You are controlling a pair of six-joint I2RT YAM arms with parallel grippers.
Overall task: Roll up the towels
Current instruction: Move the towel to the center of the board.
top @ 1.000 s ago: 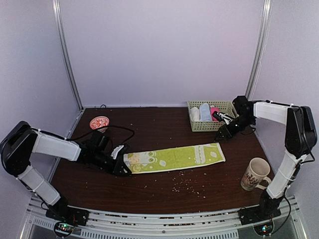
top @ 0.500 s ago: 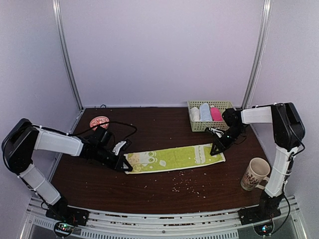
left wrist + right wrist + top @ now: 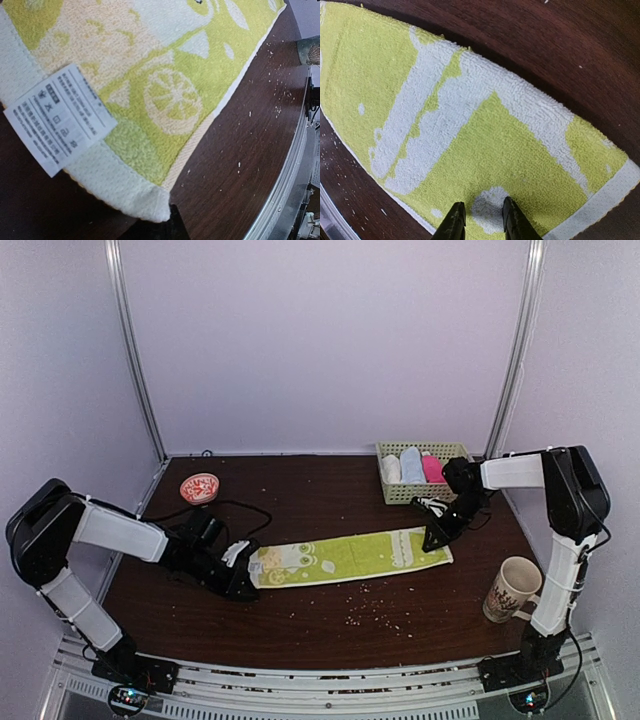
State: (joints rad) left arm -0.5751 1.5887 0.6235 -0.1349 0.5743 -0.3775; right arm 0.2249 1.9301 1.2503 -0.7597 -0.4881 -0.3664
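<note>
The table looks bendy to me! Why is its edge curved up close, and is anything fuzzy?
Left wrist view: the wide lens bends the table edge into a curve; the label print is too soft to read. Right wrist view: the towel bulges, loops sharp. Top view: even light, soft shadows.

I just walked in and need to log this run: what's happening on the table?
Two robot arms are working one yellow-green towel, which lies flat and unrolled. The left gripper is shut at its left corner; the right gripper, fingers slightly apart, is at its right end. Rolled cloths sit in the basket.
</note>
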